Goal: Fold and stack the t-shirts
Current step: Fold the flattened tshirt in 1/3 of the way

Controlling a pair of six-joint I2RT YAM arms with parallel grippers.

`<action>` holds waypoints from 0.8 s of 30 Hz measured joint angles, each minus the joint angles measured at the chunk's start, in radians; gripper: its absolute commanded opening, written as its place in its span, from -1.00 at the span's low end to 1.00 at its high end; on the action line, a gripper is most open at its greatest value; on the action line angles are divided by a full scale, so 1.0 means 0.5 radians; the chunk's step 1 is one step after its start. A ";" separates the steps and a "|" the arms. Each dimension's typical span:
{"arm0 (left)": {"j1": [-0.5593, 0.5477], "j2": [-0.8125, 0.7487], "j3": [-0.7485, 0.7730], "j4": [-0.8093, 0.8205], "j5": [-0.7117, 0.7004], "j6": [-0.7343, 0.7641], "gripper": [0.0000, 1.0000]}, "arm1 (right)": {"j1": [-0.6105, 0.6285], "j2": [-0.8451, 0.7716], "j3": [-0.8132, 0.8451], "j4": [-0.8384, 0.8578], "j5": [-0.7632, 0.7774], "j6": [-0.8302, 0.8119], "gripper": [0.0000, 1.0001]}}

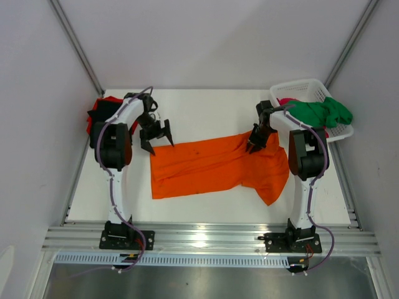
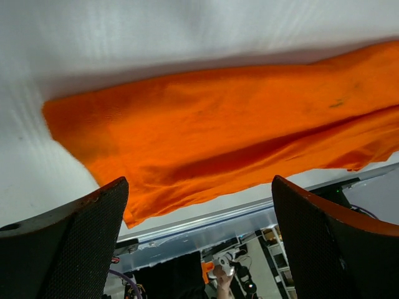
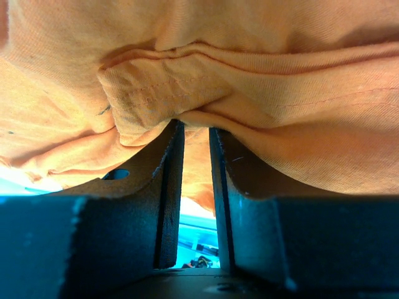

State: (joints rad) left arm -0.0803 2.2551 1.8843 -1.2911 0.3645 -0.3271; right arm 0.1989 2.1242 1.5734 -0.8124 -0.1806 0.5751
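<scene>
While looking down from over the arm bases, found the orange t-shirt (image 1: 206,165) lying on the white table (image 1: 206,106) as a long slanted band, its left end flat and squared. Saw its right end bunched and trailing toward the near edge of the table, close beside the right arm. Noted a few small dark specks on the cloth.

At the far edge of the orange t-shirt, toward its right end, found the right gripper (image 1: 255,146) clamped on a raised ridge of that cloth, jaws nearly together with a hemmed fold squeezed at the tips.

Just at the orange t-shirt's far left corner, found the left gripper (image 1: 159,144) spread wide and holding nothing, with the cloth showing below and between its fingers. Could not tell whether the fingertips touched it.

Farther back and left of the orange t-shirt, saw the red t-shirt (image 1: 109,101) and the black t-shirt (image 1: 93,116) heaped together, partly hidden by the left arm.

Farther back and right of the orange t-shirt, saw the white lattice basket (image 1: 293,87), with the green t-shirt (image 1: 324,112) draped over its rim and the pink t-shirt (image 1: 287,101) inside, only partly visible
</scene>
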 measured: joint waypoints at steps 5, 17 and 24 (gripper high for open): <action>-0.078 0.013 0.010 0.004 0.009 0.014 0.95 | 0.000 0.002 0.000 0.000 -0.011 0.001 -0.50; -0.095 0.177 0.070 -0.050 -0.130 0.047 0.96 | -0.001 0.021 0.033 -0.009 -0.024 -0.001 -0.49; -0.037 0.180 0.092 -0.082 -0.185 0.050 0.96 | -0.010 0.022 0.034 -0.010 -0.024 -0.008 -0.49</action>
State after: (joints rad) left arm -0.0986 2.3451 1.9305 -1.3319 0.2722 -0.3023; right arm 0.1940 2.1353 1.5902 -0.8173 -0.1925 0.5713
